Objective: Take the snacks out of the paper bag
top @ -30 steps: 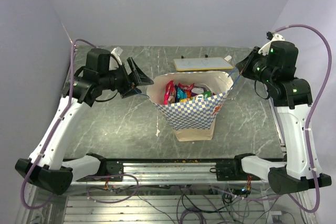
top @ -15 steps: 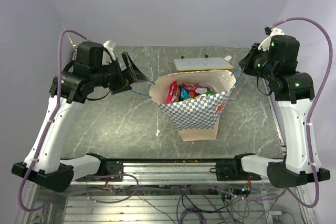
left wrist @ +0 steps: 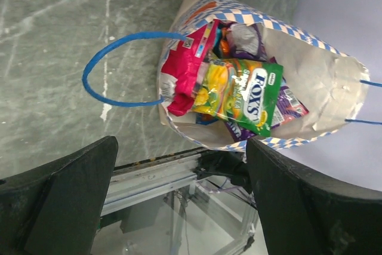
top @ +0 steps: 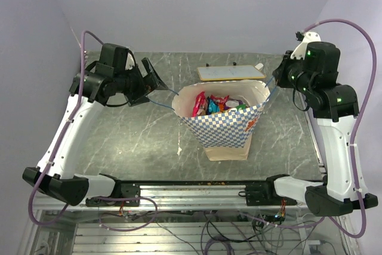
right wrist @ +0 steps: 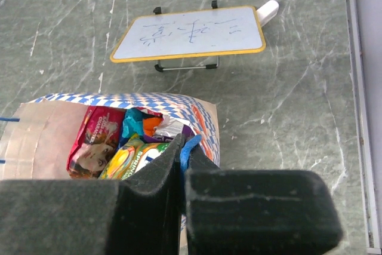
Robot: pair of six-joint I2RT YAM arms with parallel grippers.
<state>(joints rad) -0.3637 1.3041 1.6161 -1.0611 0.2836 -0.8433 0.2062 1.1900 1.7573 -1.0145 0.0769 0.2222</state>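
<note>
So the paper bag [top: 224, 125] is sitting about mid-desk on its tan base, mouth gaping wide open, just in front of a little yellow-framed whiteboard [top: 231, 73] that's standing on black feet. The desk [top: 131, 138] is that grey-green marble-looking stuff.

The snacks [top: 210, 104] are all sitting inside the bag, bunched up near the mouth. From the left wrist cam, a red-pink packet [left wrist: 186, 67] is leaning against the rim on the left handle's side, a green-yellow FOX'S packet [left wrist: 242, 97] is lying on top of the pile, a purple packet [left wrist: 289, 110] is peeking out under it, and a bit of orange [left wrist: 223, 46] is showing further in.

The right fingers [right wrist: 250, 198] are pressing tight together and pinching the right cord handle [right wrist: 190, 143]; a bit of blue cord is poking out between the pads. In the overhead view they [top: 276, 80] are hanging up beside the bag's right rim with the cord running taut to them.

The left fingers [left wrist: 65, 195] are spreading wide and gripping nothing. The left cord handle [left wrist: 116, 70] is sticking out from the bag as a free loop, clear of both pads. From above, those fingers [top: 150, 73] are hovering off to the bag's left, and the loop [top: 162, 103] is reaching out towards them.
</note>
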